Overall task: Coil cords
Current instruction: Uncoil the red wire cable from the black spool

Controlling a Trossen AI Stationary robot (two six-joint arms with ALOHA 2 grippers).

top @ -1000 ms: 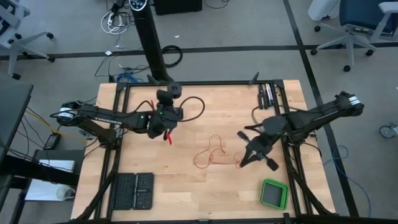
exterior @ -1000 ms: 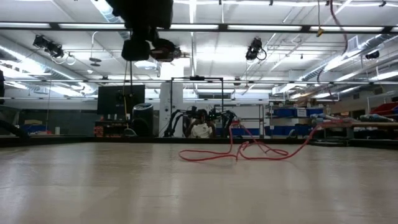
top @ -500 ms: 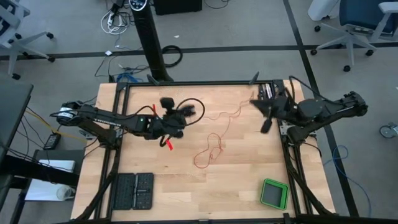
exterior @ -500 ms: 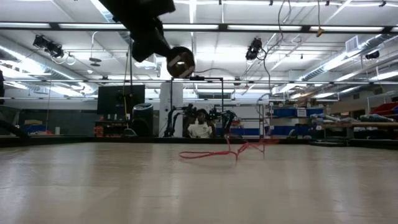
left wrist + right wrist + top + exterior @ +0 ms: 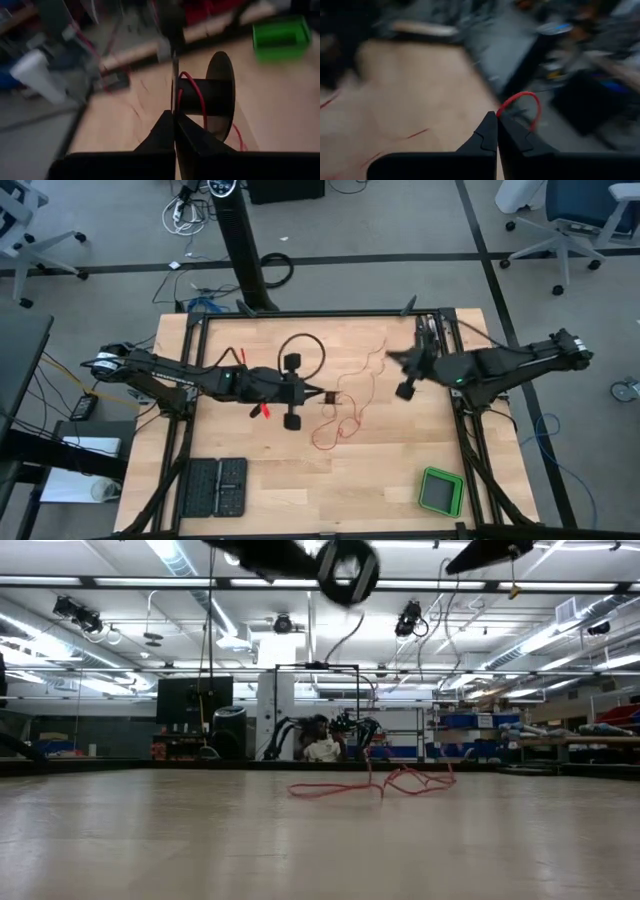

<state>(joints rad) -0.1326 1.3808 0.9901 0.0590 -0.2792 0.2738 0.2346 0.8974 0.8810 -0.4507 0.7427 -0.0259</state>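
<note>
Left gripper [image 5: 174,117] pinched a black spool [image 5: 212,95] wound with red cord [image 5: 345,412], mid-table. Right gripper [image 5: 497,119], jaws pressed together, pinched the cord's other end near the right edge. Slack cord lay looped on the table [image 5: 380,480] between them.

On the wooden table [image 5: 250,480] there is one thin red cord [image 5: 340,418], lying in loose loops near the middle. There is one black spool [image 5: 207,95], with a few turns of the red cord around its core. There are two dark robot arms, one from the left and one from the right, each ending in one gripper: the left gripper [image 5: 318,397] and the right gripper [image 5: 392,357]. At the near right corner sits one green box [image 5: 440,491]. At the near left lie two black ribbed trays [image 5: 214,488] side by side. One person [image 5: 322,746] sits far behind the table.
</note>
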